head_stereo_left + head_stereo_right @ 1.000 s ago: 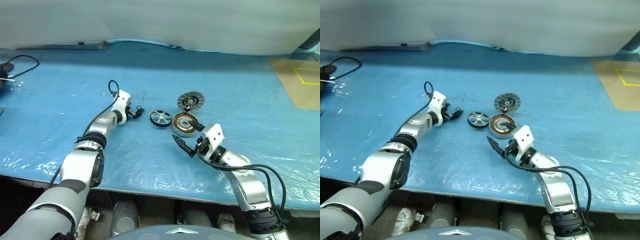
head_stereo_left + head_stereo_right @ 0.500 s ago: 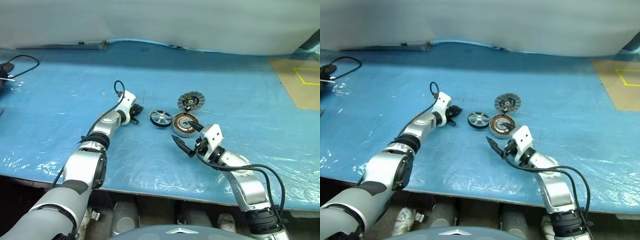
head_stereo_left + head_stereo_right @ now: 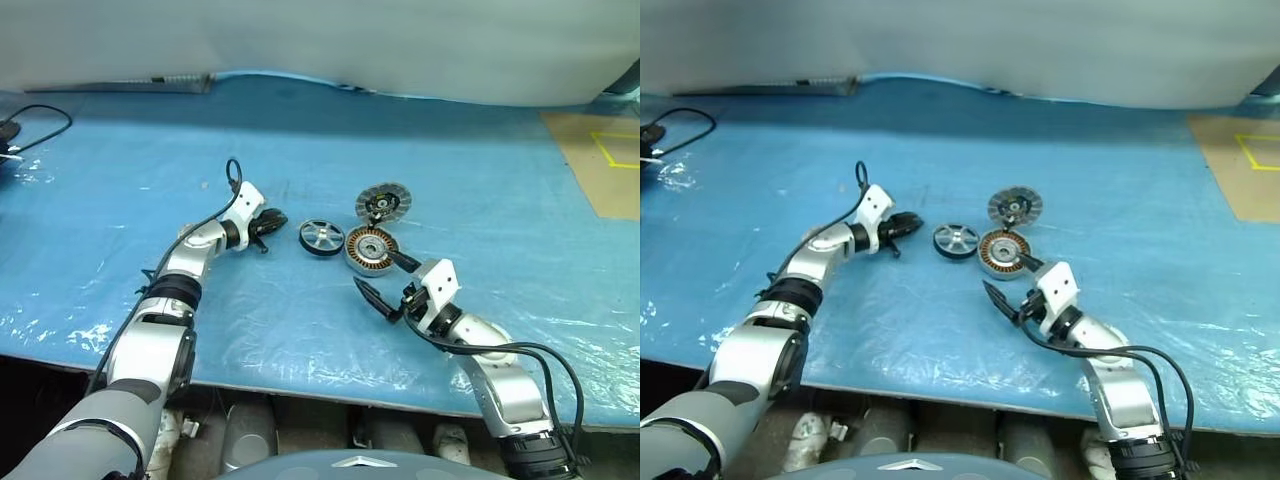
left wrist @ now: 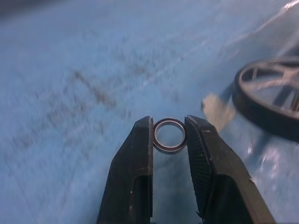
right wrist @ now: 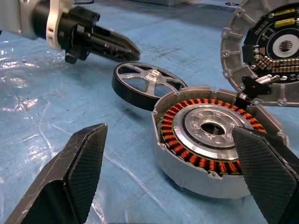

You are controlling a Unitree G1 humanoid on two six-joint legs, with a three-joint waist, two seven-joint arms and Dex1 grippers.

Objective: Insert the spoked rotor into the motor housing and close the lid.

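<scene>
The left gripper pinches a small ring just left of the rotor. The right gripper gapes wide before the housing. Rotor, housing and lid lie clustered on the blue table.

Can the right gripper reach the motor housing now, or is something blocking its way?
Probably yes. The right gripper stands open right beside the motor housing, with bare blue table cover between its fingers. The spoked rotor and the lid lie to the sides, not between.
</scene>
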